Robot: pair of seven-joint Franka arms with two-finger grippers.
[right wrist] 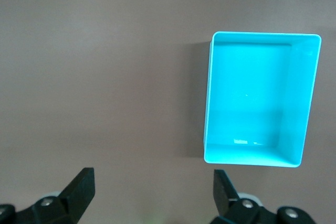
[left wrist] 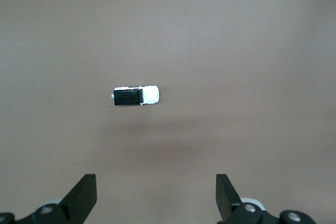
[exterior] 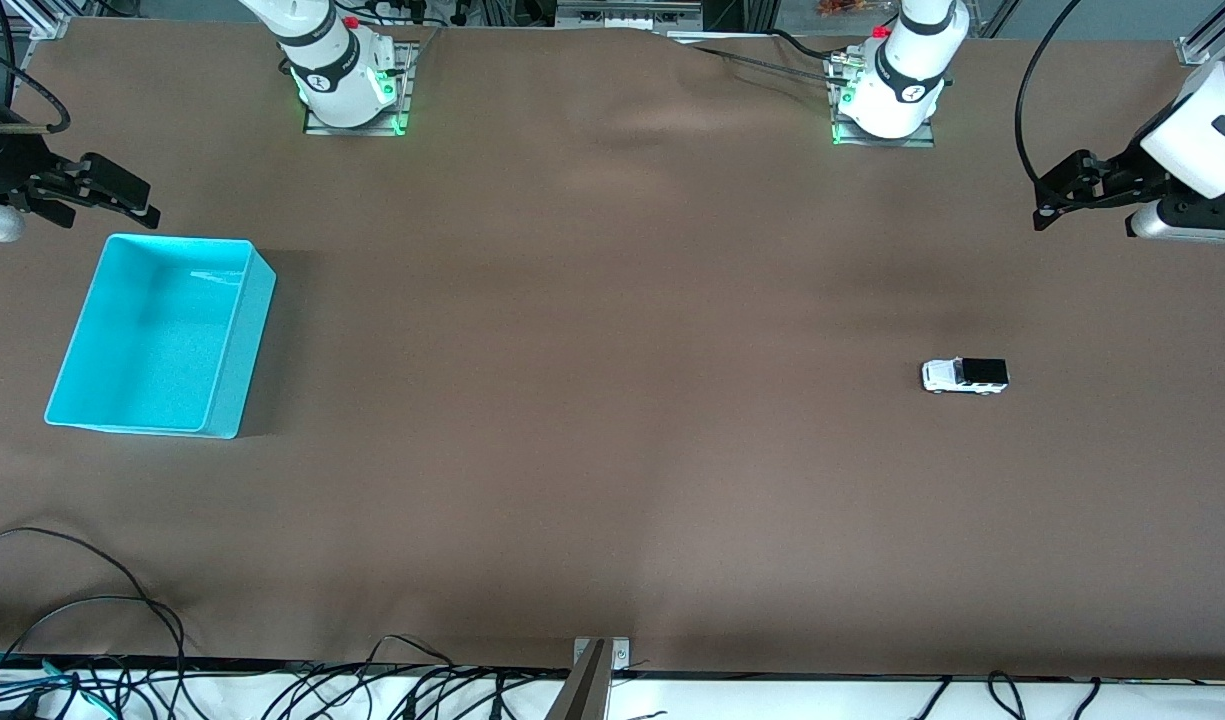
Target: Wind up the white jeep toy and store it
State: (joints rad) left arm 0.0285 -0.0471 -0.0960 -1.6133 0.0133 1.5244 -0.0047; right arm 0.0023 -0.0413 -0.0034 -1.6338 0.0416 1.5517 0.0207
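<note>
Honestly, I worry the tiny jeep (exterior: 964,376), alone on the table toward the left arm's end, rolls off when pinched; left gripper (exterior: 1047,205) and right gripper (exterior: 137,205) hover spread, empty.

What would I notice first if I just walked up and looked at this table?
Probably the big turquoise bin, empty, sitting on the brown table at the right arm's end. Next, the tiny white toy car with a black roof, standing alone at the left arm's end. The right gripper hangs by the bin and the left gripper near the car, both with jaws open.
</note>
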